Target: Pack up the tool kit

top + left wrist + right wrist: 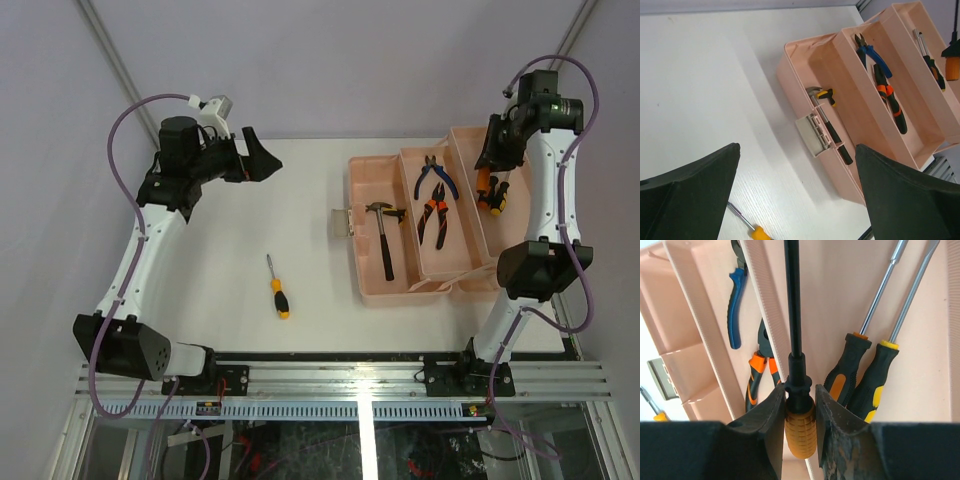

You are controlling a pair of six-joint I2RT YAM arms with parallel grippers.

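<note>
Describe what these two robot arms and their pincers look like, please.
The left arm and right arm have slim white shells between bulky black joints, with a lilac cable looping along each. The left gripper and right gripper each end in two broad, matte black wedge-shaped fingers; the right one's inner faces look scuffed.

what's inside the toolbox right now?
Left section: hammer. Middle tray: blue pliers, orange pliers. Right section: orange-black screwdriver, yellow-black screwdriver, plus an amber-handled screwdriver held in the right gripper. Anything under the tray is hidden.
</note>
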